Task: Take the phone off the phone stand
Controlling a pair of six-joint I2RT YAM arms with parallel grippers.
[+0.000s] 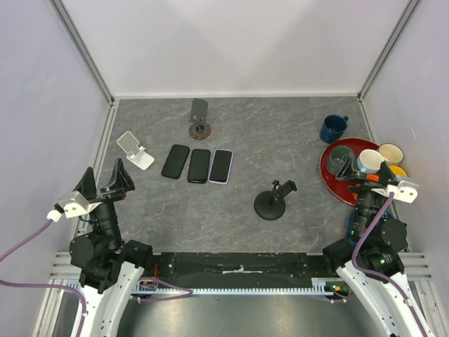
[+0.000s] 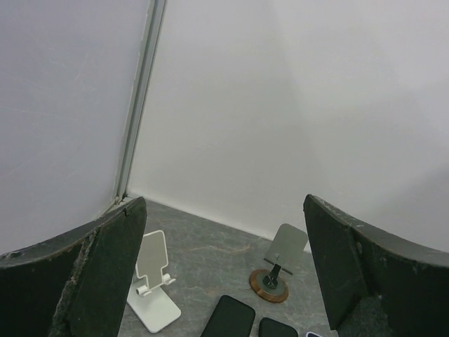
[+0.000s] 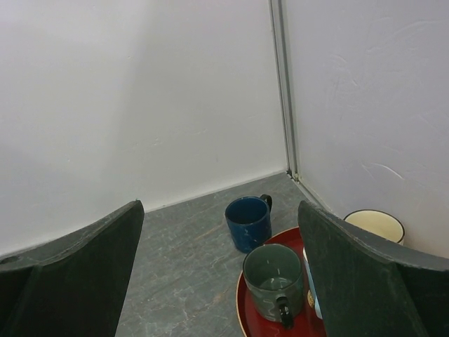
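Three phones lie flat side by side on the table: a black one, a second black one and one with a light rim. No phone sits on any stand. The white folding stand is empty, as are the grey stand on a round wooden base and the black stand. My left gripper is open and empty near the left edge, facing the white stand and the grey stand. My right gripper is open and empty over the red tray.
A red tray at the right holds a green mug and other mugs. A blue mug stands behind it on the table. A cream mug is by the right wall. White walls enclose the table.
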